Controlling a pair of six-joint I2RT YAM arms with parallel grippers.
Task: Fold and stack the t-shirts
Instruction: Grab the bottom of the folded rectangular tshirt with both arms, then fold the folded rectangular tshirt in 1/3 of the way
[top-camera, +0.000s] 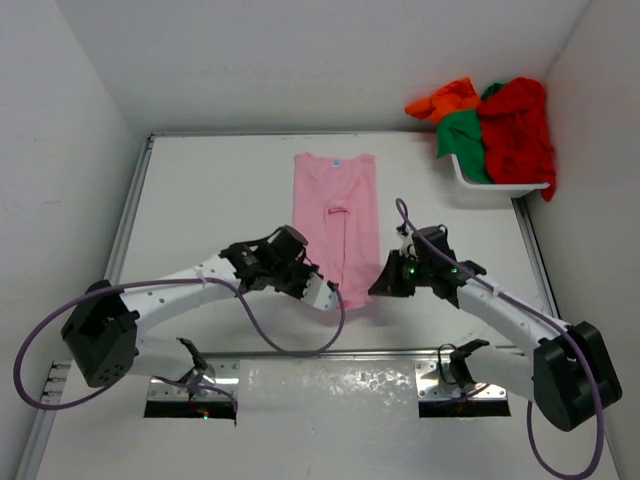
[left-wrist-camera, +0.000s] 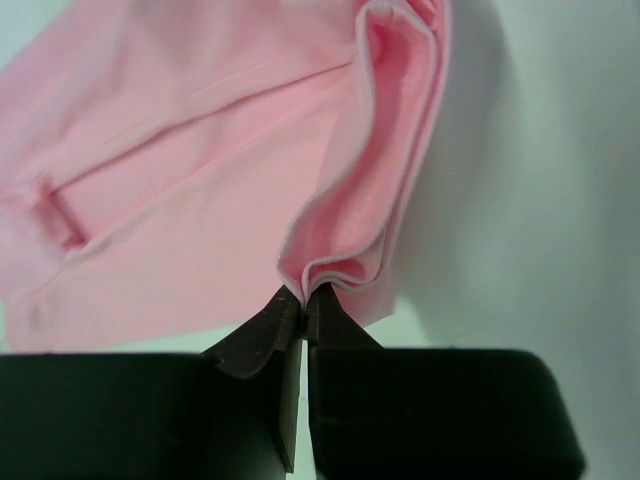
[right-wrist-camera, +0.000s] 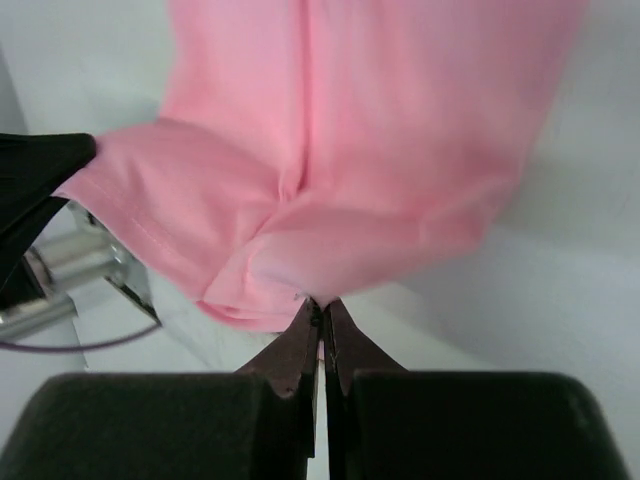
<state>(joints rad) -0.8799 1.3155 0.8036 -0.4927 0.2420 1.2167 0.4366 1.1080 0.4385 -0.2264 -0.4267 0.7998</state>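
The light pink t-shirt (top-camera: 335, 215) lies lengthwise on the middle of the table, sides folded in. My left gripper (top-camera: 325, 293) is shut on its near left hem corner, pinching a bunched fold (left-wrist-camera: 330, 270). My right gripper (top-camera: 382, 283) is shut on the near right hem corner (right-wrist-camera: 310, 280). Both hold the near hem lifted off the table. The red t-shirt (top-camera: 518, 128), the green t-shirt (top-camera: 465, 140) and the orange t-shirt (top-camera: 445, 98) are piled in the white basket (top-camera: 500, 186) at the back right.
The basket stands at the table's back right corner against the wall. White walls enclose the table at left, back and right. Two metal base plates (top-camera: 190, 385) sit at the near edge.
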